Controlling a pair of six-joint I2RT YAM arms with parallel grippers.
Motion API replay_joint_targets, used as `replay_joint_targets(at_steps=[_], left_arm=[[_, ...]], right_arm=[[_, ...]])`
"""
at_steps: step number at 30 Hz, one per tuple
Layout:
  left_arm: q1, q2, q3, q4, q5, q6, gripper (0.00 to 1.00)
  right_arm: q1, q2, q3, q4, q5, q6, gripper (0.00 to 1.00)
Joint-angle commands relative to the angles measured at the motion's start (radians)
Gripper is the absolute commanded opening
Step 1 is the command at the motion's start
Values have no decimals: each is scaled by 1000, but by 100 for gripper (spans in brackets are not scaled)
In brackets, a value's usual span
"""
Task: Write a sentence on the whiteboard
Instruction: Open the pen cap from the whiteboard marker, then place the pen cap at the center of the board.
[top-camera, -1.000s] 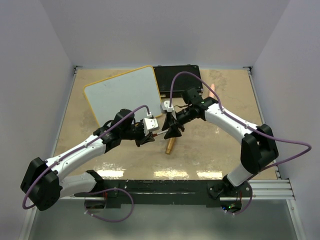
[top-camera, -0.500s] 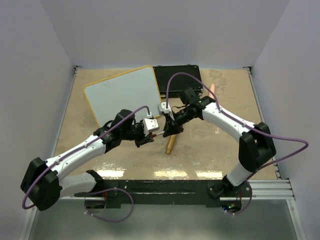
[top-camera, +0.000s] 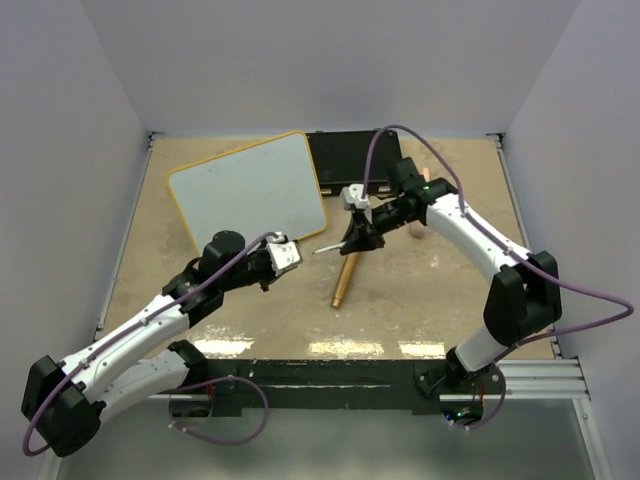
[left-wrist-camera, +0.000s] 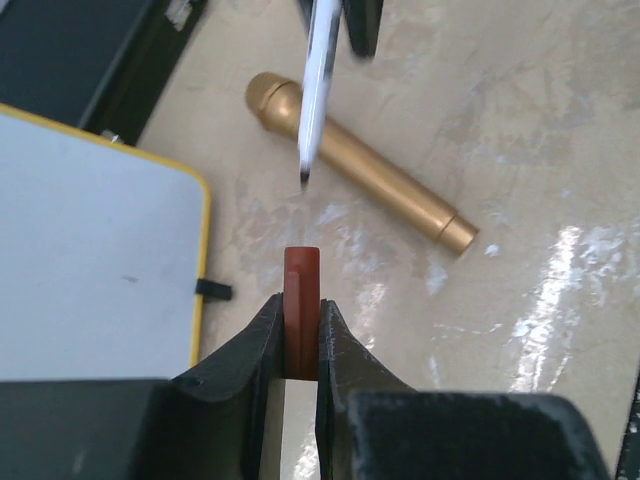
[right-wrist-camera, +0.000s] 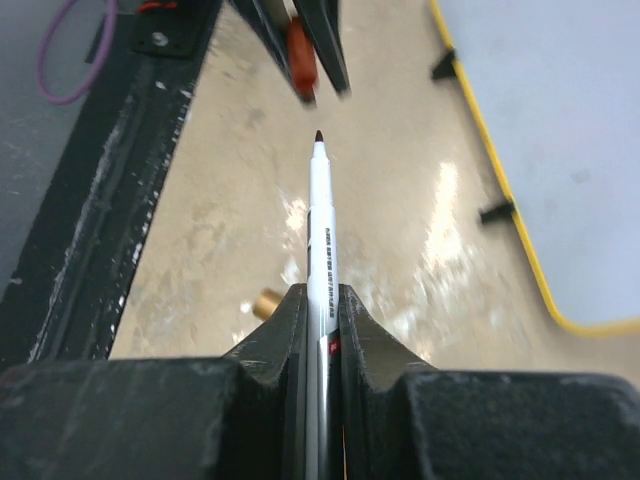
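Pinches the white pen tight in the right gripper, black tip bare and pointing out, ready to write. Squeezes a small red piece, likely the pen's cap, in the left gripper, apart from the tip so the ink end is free. Shows the whiteboard lying flat at 10 o'clock from the pen, near but not touched, no words on it yet. Shows a gold tube at 6 o'clock, out of the way. Probably calls for a swing over to the board.

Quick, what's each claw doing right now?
The left claw is closed on a small red cap.
The right claw is closed on a white marker.
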Motion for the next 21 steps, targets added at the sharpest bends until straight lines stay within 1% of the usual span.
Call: replay_joint_targets(at_steps=[1,5,7,8,9,10,11,12,13,14,15,16,18,19,21], left_arm=[[26,-50,-33,55,-134,78,0],[31,-33,-22,49,-126,58,0],[31,-1,-2,41,-94,-50,0],[29,14,15,52,-82,-128,0],[29,54,20,56,-59,-308,0],[25,75,21,58,-42,-403,0],[0,95,14,56,-64,-489,0],[-23,123,-3,62,-98,-613,0],[-52,134,-40,78,-215,-653,0],[-108,143,-58,93,-285,-717,0],[-132,158,-78,108,-352,-753,0],[-153,169,-109,175,-429,-779,0],[-173,207,-125,220,-498,-839,0],[-198,223,-128,249,-561,-841,0],[-216,272,-123,276,-614,-842,0]], right_arm=[[-110,-61,32,-139,15,-103,0],[-134,-95,24,-105,32,-84,0],[-159,-124,11,-53,37,13,0],[-196,-141,-8,72,38,81,0],[-216,-194,-35,155,46,248,0],[-233,-222,-99,241,63,331,0],[-265,-256,-135,413,90,408,0],[-274,-283,-169,486,96,529,0],[-282,-323,-216,531,109,563,0],[-285,-336,-233,606,121,602,0],[-286,-340,-241,614,119,626,0],[-286,-330,-241,616,119,633,0],[-285,-308,-233,602,112,631,0],[-286,-296,-232,598,113,630,0],[-285,-291,-232,598,121,631,0]])
